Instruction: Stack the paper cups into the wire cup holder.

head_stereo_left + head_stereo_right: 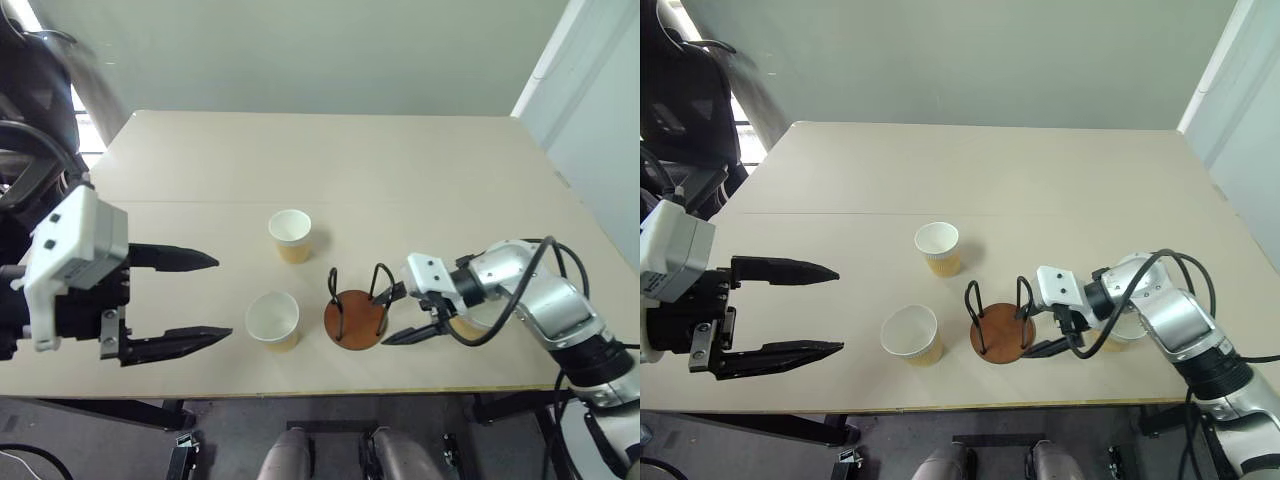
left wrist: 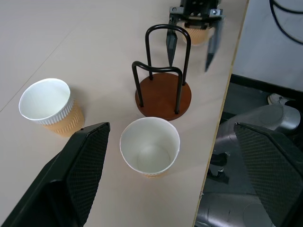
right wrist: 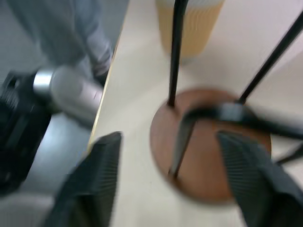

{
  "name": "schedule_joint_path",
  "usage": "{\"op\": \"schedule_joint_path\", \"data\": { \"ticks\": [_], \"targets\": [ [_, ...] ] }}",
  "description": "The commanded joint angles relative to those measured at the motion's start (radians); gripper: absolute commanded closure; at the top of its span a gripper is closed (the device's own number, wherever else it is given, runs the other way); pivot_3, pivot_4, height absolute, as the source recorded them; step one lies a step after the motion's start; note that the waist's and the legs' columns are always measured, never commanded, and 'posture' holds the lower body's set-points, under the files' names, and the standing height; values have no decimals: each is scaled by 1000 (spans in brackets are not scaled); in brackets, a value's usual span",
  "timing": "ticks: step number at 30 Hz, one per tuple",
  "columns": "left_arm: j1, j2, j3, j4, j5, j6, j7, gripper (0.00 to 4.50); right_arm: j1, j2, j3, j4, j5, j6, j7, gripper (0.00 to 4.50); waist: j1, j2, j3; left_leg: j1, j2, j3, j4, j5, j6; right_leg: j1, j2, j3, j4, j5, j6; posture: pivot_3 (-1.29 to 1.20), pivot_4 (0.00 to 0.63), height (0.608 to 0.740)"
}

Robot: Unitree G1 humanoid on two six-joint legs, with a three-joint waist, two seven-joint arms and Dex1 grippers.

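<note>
My right fingers (image 1: 398, 313) stand spread with nothing between them, tips pointing at the wire cup holder (image 1: 356, 312) from just beside its right side. One tip sits close to the nearer wire loop, the other low by the edge of the reddish-brown base. Behind that hand, partly hidden by my wrist, a paper cup (image 2: 198, 33) stands upright on the bench (image 1: 330, 160), near the front edge.

My left fingers (image 1: 208, 295) are also wide apart and empty, held level above the bench's left part, well apart from the holder. They point toward the nearest cup (image 1: 273, 320), which stands upright just left of the holder, not touching it. A third cup (image 1: 290, 236) stands upright farther back, between my two hands and apart from the other things. The holder carries no cup.
</note>
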Motion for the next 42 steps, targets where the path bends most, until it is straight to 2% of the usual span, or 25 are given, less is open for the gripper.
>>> {"op": "schedule_joint_path", "data": {
  "ticks": [1, 8, 11, 14, 18, 21, 26, 31, 35, 42],
  "targets": [
    [-10, 2, -4, 12, 8, -29, -11, 0, -45, -32, -26, -23, -17, -43, 29, 9, 0, 0, 0, 0, 0, 0, 0, 0, 0, 0, 0, 0, 0, 0, 0, 0, 150, 740],
    [-31, 1, -51, 26, 17, -65, -10, 0, -114, -77, -62, -14, -25, -97, 60, 9, 0, 0, 0, 0, 0, 0, 0, 0, 0, 0, 0, 0, 0, 0, 0, 0, 150, 740],
    [-43, 11, -63, 52, 33, -88, -31, 0, -214, -157, -142, 37, -3, -108, 113, 9, 0, 1, 1, -2, 0, 0, 0, 0, 0, -2, 0, 0, 0, 0, 0, 0, 150, 740],
    [-68, 26, -93, 92, 47, -127, -72, 0, -243, -269, -190, 115, -26, -184, 167, 9, 10, 0, 0, -3, 0, 0, 0, 1, 1, -2, 0, 0, 0, -2, -4, 0, 150, 740],
    [-163, 56, -189, 115, 17, -186, -123, 0, -140, -428, -245, 116, -2, -224, 203, 9, 23, -4, -2, -3, 0, -2, -1, -2, -1, -2, 0, -1, 0, -5, -7, 0, 150, 740],
    [-358, 49, -351, 123, -66, -215, -110, 0, 34, -490, -358, -17, 81, -125, 190, 9, 25, -5, -2, -3, 0, -1, 0, -5, -3, -2, 0, -1, 0, -1, 1, 0, 150, 740],
    [-399, 39, -466, 162, -9, -231, -142, 0, 220, -503, -450, -196, 143, -17, 126, 9, 8, -2, 0, -1, -1, 3, -2, -7, -7, 3, 0, 2, 0, -4, 4, 0, 150, 740],
    [-391, 33, -501, 172, 29, -242, -155, 0, 298, -509, -480, -262, 158, 20, 91, 9, 1, -2, 0, 1, 0, 3, -1, -4, -4, 3, 1, 2, 0, -8, 7, 0, 150, 740],
    [-380, 26, -499, 138, 18, -230, -144, 0, 312, -506, -416, -214, 87, -21, 68, 9, 2, -2, 0, 1, -1, 3, 0, -3, 2, 3, 0, 4, -1, -7, 10, 0, 150, 740],
    [-326, 35, -418, 104, -6, -196, -141, 0, 298, -495, -356, -131, 37, -109, 91, 9, 3, -2, 0, 1, -2, 3, 1, -3, 4, 4, 0, 5, -1, -6, 12, 0, 150, 740]
  ]
}}
